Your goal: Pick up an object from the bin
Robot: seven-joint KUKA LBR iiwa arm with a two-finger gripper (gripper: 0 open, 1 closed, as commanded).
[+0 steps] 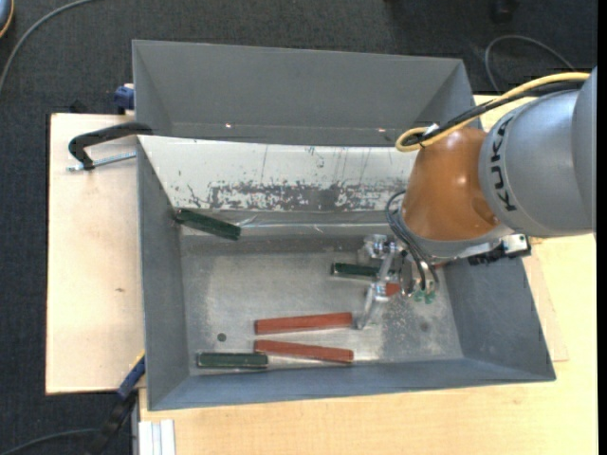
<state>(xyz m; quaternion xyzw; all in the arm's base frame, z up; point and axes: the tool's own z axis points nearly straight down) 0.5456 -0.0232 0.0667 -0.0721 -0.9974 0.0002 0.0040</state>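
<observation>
1. Gripper point(381, 275) at the end of the silver-grey arm point(545, 164), below its orange wrist cover point(446, 192), sits low in the right half of the grey metal bin point(161, 282), close above the floor.
2. Whether the gripper is open or closed cannot be told, because its metal parts blend with the scuffed floor beneath.
3. A short dark green flat stick point(351, 270) lies on the floor just beside the gripper, on the side toward the view's left. It runs left to right and its right end reaches the gripper. Whether the two touch cannot be told.
4. Two long flat sticks lie roughly parallel nearer the front wall. The upper reddish-brown stick point(303, 324) has its right end near the gripper, a little in front of it. The lower reddish-brown stick point(303, 352) lies just in front of the upper one.
5. A front dark green stick point(232, 359), flat and long, lies by the front wall at the left. Its right end is just beside the left end of the lower reddish-brown stick.
6. A back dark green stick point(207, 223), also flat, lies slightly tilted at the back left where the floor meets the rear wall, well apart from the gripper.
</observation>
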